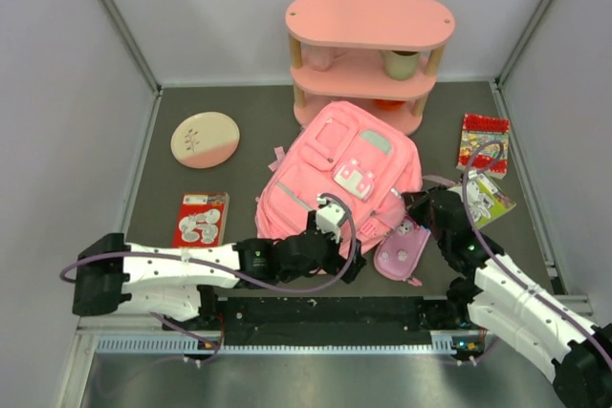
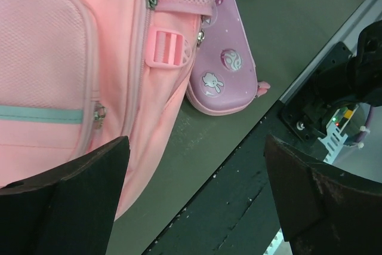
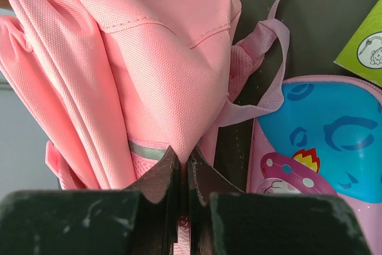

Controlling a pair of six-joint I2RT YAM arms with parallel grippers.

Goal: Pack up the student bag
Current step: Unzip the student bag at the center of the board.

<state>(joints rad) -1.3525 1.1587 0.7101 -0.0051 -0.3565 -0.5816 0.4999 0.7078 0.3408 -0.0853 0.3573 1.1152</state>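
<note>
Top external view shows the student bag [image 1: 339,174] lying in the middle of the dark surface [image 1: 153,188], by the pink shelf [image 1: 368,54]. The right pincer [image 3: 182,168] pinches a fold of the bag; the left pincer [image 2: 196,141] is spread wide beside it, holding nothing. The pencil case [image 1: 404,250], books [image 1: 483,140] and plate [image 1: 205,139] lie outside, so packing looks barely begun. White walls [image 1: 57,93] stand all around.

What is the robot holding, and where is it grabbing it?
Right pincer pinches the pink backpack by a fabric fold at its side. Left pincer is open, empty.
</note>
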